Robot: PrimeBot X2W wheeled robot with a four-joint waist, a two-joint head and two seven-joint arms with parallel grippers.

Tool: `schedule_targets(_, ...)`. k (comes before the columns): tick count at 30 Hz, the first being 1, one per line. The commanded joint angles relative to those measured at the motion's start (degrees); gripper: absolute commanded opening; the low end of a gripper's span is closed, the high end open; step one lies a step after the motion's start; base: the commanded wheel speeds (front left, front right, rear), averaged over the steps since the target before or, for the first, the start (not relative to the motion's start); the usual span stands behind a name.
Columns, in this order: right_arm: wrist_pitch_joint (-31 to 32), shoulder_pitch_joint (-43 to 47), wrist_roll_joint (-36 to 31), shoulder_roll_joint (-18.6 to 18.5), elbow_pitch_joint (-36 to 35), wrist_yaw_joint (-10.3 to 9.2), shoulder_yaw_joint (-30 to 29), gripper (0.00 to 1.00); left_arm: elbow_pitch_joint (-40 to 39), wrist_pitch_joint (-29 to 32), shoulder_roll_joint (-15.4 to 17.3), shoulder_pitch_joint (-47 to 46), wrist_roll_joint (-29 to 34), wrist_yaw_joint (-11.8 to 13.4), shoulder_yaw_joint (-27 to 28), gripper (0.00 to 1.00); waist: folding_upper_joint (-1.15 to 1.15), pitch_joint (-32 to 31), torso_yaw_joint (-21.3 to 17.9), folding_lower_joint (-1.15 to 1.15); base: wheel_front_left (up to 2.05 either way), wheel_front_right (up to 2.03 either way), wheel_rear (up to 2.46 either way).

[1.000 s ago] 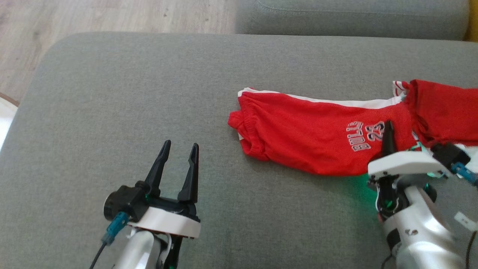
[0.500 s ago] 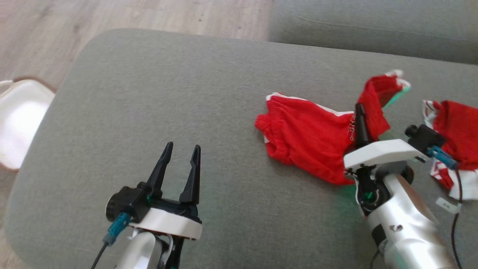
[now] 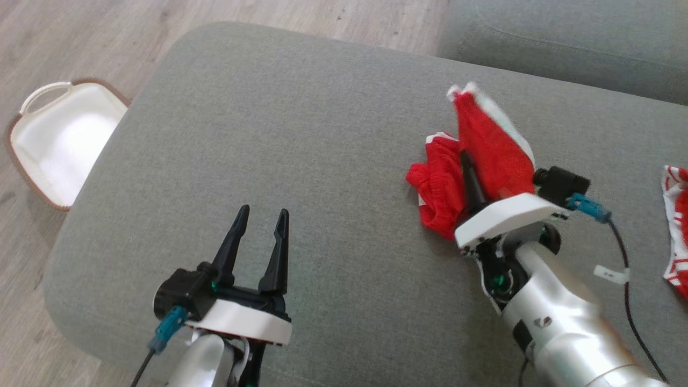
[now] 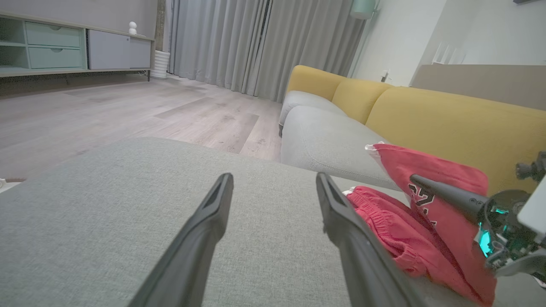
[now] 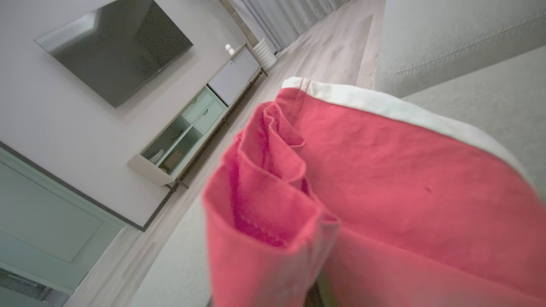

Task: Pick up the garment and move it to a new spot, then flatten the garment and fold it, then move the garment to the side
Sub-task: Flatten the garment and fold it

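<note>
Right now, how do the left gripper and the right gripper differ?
The left gripper stands open with nothing between its fingers; the right gripper is shut on the red shorts. The left gripper is over bare grey cushion, apart from the shorts; the right gripper holds one end of them raised off the cushion. Both have two long dark fingers pointing roughly up the head view.

Ahead of my left gripper [image 3: 262, 210] I have bare grey fabric cushion [image 3: 301, 134] to travel over. To its right, the bunched red garment with white trim [image 3: 492, 150] stands up, pinched in my right gripper [image 3: 465, 157], blocking that side. Further right lies a red-and-white cloth [image 3: 678, 236]. Far left, past the cushion edge, sits a white brown-rimmed basket [image 3: 59, 140].
</note>
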Motion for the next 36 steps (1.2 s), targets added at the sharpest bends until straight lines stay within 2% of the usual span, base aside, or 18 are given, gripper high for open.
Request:
schedule_targets(1, -0.8, -2.1, 1.1, 0.7, -0.6, -0.05, 2.5, 0.00, -1.6, -0.4, 0.4, -1.1, -0.3, 0.4, 1.3, 1.00, 0.00, 0.2, 0.5, 0.00, 0.00, 0.00, 0.00)
schedule_targets(2, -0.7, -2.2, 1.8, 0.7, 0.0, -0.05, 4.4, 0.00, -1.6, -0.4, 0.4, -1.1, -0.3, 0.4, 1.3, 1.00, 0.00, 0.3, 0.7, 0.00, 0.00, 0.00, 0.00)
schedule_targets(3, -0.7, -2.4, 2.1, 0.7, 0.8, -0.05, 6.0, 0.30, -1.5, -0.4, 0.4, -1.2, -0.4, 0.5, 1.4, 1.00, 0.00, 0.3, 0.8, 0.00, 0.00, 0.00, 0.00)
schedule_targets(4, -0.7, -2.7, 2.0, 0.7, 1.7, -0.05, 7.5, 0.93, -1.5, -0.4, 0.4, -1.3, -0.3, 0.5, 1.4, 1.00, 0.00, 0.4, 0.9, 0.00, 0.00, 0.00, 0.00)
schedule_targets(5, -0.7, -2.9, 2.0, 0.7, 2.5, -0.05, 9.0, 1.00, -1.4, -0.4, 0.4, -1.5, -0.4, 0.5, 1.5, 1.00, 0.00, 0.4, 0.9, 0.00, 0.00, 0.00, 0.00)
schedule_targets(9, -0.3, -3.1, 2.6, 0.7, 3.9, -0.05, 15.5, 1.00, -1.3, -0.4, 0.4, -1.9, -0.3, 0.6, 2.3, 1.00, 0.00, 0.2, 0.5, 0.00, 0.00, 0.00, 0.00)
schedule_targets(14, 2.1, -2.6, 3.7, 0.7, 1.7, -0.05, 23.9, 1.00, -1.5, -0.4, 0.4, -1.8, 0.2, 0.8, 3.8, 1.00, 0.00, -0.6, -1.9, 0.00, 0.00, 0.00, 0.00)
schedule_targets(19, 1.3, -3.7, 4.6, 0.7, -0.9, -0.05, 27.4, 1.00, -1.7, -0.4, 0.4, -1.5, 0.9, 0.5, 4.9, 1.00, 0.00, -1.8, -5.7, 0.00, 0.00, 0.00, 0.00)
schedule_targets(24, -0.3, -6.0, 3.3, 0.7, -0.1, -0.05, 24.8, 1.00, -2.4, -0.4, 0.4, -1.6, 0.8, 0.4, 5.7, 1.00, 0.00, -2.4, -9.3, 0.00, 0.00, 0.00, 0.00)
schedule_targets(26, -0.7, -7.2, 0.8, 0.7, 0.9, -0.05, 21.9, 1.00, -2.7, -0.4, 0.4, -1.6, 1.1, 0.4, 6.2, 1.00, 0.00, -2.6, -11.1, 0.00, 0.00, 0.00, 0.00)
schedule_targets(30, -0.7, -7.1, -8.7, -0.9, -1.2, -0.05, 10.9, 1.00, -3.2, -0.4, 0.4, -1.5, 1.5, 0.4, 7.2, 1.00, 0.00, -2.8, -14.6, 0.00, 0.00, 0.00, 0.00)
schedule_targets(36, -0.8, 1.2, -24.4, -3.2, -9.0, -0.05, -5.6, 1.00, -3.7, -0.4, 0.4, -1.6, 1.9, 0.4, 7.6, 1.00, 0.00, -2.9, -17.9, 0.00, 0.00, 0.00, 0.00)
